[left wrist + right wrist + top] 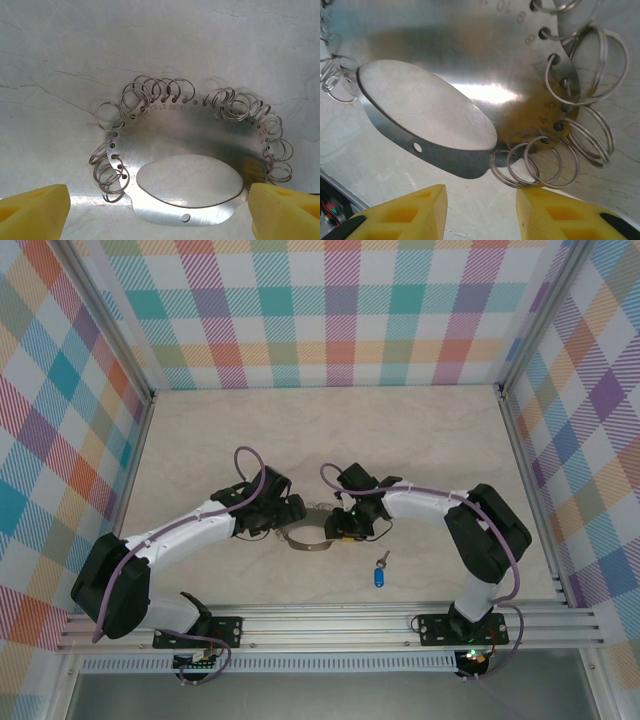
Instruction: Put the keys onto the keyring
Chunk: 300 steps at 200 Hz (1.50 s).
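**Item counts.** One keyring (200,135): a single flat metal plate with one oval opening (187,180) and one small round hole (186,218) beside it. Its rim is fringed with small wire loops (230,106) in two clusters. They overlap too closely for an exact tally, perhaps two dozen. One key (379,575), blue-headed. Two robot arms: one left arm (170,535) and one right arm (440,502).

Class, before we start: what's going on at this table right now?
Two robot pincers meet over the keyring in the middle of the table. The left pincer stands wide open astride it; the right pincer hovers open beside its small loops. Neither grips it. The blue key lies loose nearby, untouched.
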Tool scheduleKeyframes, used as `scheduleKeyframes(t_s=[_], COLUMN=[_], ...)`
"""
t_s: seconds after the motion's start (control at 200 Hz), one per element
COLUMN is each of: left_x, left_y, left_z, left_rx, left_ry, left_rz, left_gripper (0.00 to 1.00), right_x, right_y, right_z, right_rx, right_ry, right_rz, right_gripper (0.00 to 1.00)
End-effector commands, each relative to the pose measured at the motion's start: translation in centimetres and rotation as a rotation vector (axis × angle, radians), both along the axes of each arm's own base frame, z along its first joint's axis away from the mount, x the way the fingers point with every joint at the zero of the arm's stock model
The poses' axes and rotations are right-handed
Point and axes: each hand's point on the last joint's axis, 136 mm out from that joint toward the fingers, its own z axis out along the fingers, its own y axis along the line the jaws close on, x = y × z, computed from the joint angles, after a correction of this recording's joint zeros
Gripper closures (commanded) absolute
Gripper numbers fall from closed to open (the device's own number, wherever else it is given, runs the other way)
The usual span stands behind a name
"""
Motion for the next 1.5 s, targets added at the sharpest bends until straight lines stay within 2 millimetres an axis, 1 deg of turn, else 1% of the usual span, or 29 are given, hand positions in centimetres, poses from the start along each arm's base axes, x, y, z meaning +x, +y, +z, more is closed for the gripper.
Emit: scheduleKeyframes(t_s=[0.0, 0.2, 0.495, 0.655, 1.005, 1.155, 1.494], left_x=[-0.6, -0.6, -0.7, -0.6, -0.7, -0.7, -0.7], left_y=[0.9, 1.1, 1.0, 0.9, 1.0, 1.0, 1.0], left_z=[-0.2, -0.1, -0.1, 0.0, 0.1, 0.0, -0.2], left_rx=[0.021, 0.020, 0.013, 0.010, 0.014, 0.013, 0.018], left_ry=[0.009, 0.004, 0.005, 0.000, 0.002, 0.004, 0.007], left_rz=[0.019, 0.022, 0.024, 0.023, 0.024, 0.022, 0.022], left_gripper=[0.08, 0.07, 0.07, 0.08, 0.07, 0.07, 0.07], right_x=[0.0, -0.1, -0.5, -0.8, -2.0, -1.8, -0.4], right_y=[0.5, 0.0, -1.3, -1.9, -2.4, -2.1, -0.6], right_z=[0.3, 0.1, 1.6, 1.0, 0.0, -0.2, -0.1], right_rx=[0.002, -0.021, -0.044, -0.061, -0.054, -0.050, -0.035], right_ry=[-0.005, -0.012, -0.065, -0.061, -0.025, -0.022, -0.025], right_rz=[0.029, 0.038, 0.052, 0.055, 0.057, 0.056, 0.063], right_gripper=[0.59, 0.59, 0.60, 0.61, 0.62, 0.62, 0.61])
